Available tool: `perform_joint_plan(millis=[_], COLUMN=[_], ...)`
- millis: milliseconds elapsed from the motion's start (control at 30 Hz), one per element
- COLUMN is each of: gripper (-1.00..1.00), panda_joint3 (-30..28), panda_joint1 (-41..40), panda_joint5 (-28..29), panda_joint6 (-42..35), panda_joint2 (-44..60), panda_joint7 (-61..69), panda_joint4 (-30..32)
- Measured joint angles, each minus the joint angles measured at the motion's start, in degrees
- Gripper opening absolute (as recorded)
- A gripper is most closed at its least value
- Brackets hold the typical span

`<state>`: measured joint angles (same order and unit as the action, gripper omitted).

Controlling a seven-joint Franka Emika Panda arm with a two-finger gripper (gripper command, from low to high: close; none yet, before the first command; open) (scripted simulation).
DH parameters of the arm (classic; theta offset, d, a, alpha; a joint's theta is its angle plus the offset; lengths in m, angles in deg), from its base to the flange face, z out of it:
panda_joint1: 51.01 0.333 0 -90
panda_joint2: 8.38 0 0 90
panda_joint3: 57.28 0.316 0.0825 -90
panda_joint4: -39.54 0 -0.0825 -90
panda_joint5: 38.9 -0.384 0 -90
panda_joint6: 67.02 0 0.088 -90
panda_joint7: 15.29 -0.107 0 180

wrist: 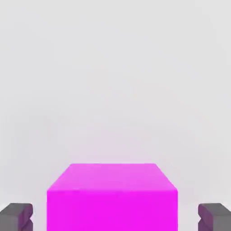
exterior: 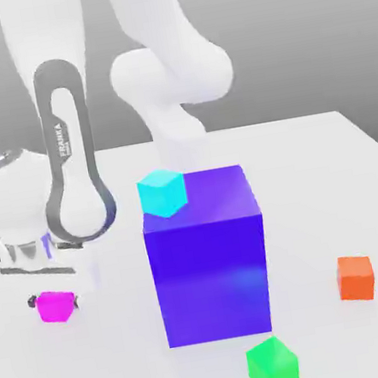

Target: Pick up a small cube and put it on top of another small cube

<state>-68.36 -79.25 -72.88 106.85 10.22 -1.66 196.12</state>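
Observation:
The small cube (exterior: 56,306), plain magenta-pink, rests on the white table at the exterior view's left. My gripper (exterior: 54,302) stands straight over it, with a dark fingertip clear of each side, not yet shut on it. In the hand view the magenta small cube (wrist: 113,198) lies between the two grey fingertips (wrist: 16,217) of the gripper (wrist: 115,217). The other small cube (exterior: 274,366), bright green, sits near the front edge, to the exterior view's right of the gripper and in front of the big block.
A big blue-violet block (exterior: 209,263) stands mid-table between the two small cubes, with a cyan cube (exterior: 162,192) on its top corner. An orange cube (exterior: 356,277) lies at the exterior view's right. The arm's white links rise behind the block.

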Motion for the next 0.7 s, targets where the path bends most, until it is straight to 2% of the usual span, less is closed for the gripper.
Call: perform_joint_plan(millis=[100,200,433,600,700], gripper=[-1.00,-1.00,-1.00,-1.00,-1.00], panda_joint3=[0.61,-3.44,-15.17,-19.31,-16.94], panda_joint1=[-0.53,2.80,11.16,13.02,16.90], panda_joint5=[-0.33,2.71,17.16,26.95,24.42], panda_joint6=[0.14,-1.26,-6.06,-9.54,-11.60], panda_joint2=[0.28,-1.75,-9.34,-14.68,-15.96], panda_joint7=[0.24,-2.02,-12.88,-20.33,-21.50], panda_joint4=[-0.07,0.45,2.70,4.36,0.97])
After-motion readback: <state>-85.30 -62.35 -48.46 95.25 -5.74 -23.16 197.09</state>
